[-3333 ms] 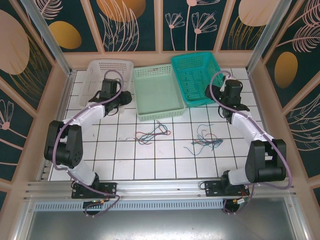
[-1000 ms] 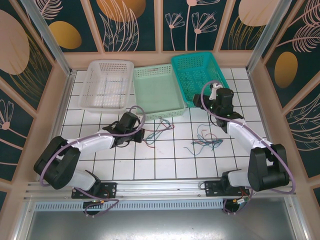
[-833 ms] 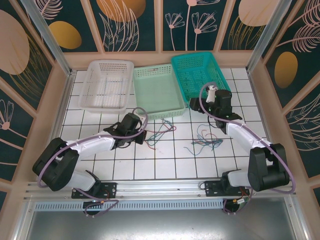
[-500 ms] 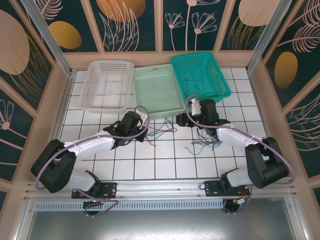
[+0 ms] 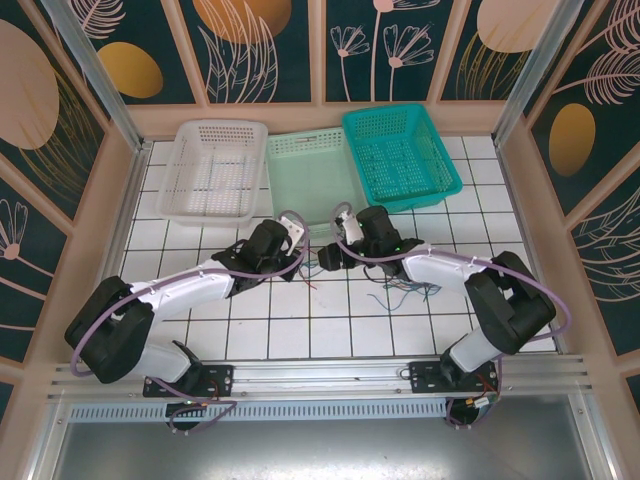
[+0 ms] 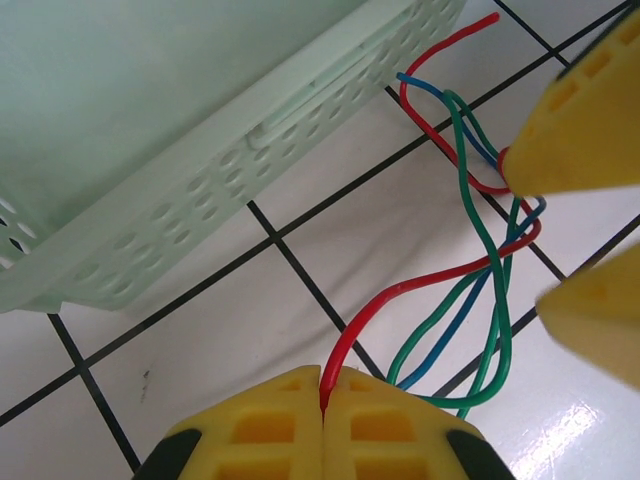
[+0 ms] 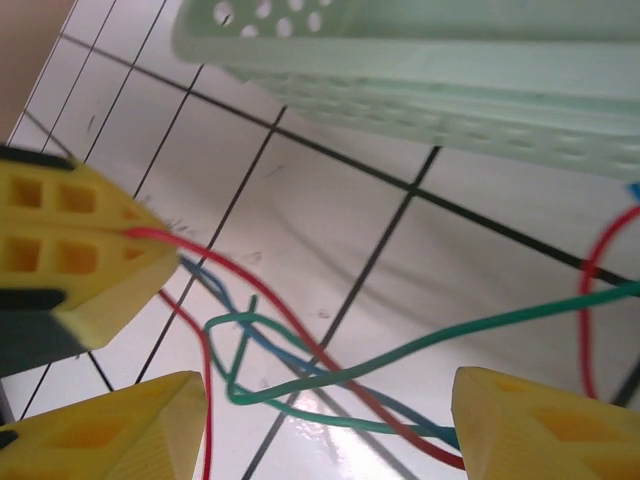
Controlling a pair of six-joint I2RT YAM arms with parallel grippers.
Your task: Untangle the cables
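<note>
My right tool (image 7: 328,392) has come over from the teal basket (image 5: 400,155), open astride the cables (image 6: 492,262); my left tool (image 6: 323,385) pinches the red cable (image 6: 400,289). Next: grip the green cable (image 7: 420,346), pull apart.

Glossy tiled table (image 5: 300,330); matt perforated plastic basket (image 6: 250,150); smooth plastic-coated cables (image 6: 490,268).

White-and-black arms (image 5: 185,285); purple-grey cabling (image 5: 70,345); yellow fingers (image 6: 270,430) with square recesses.
</note>
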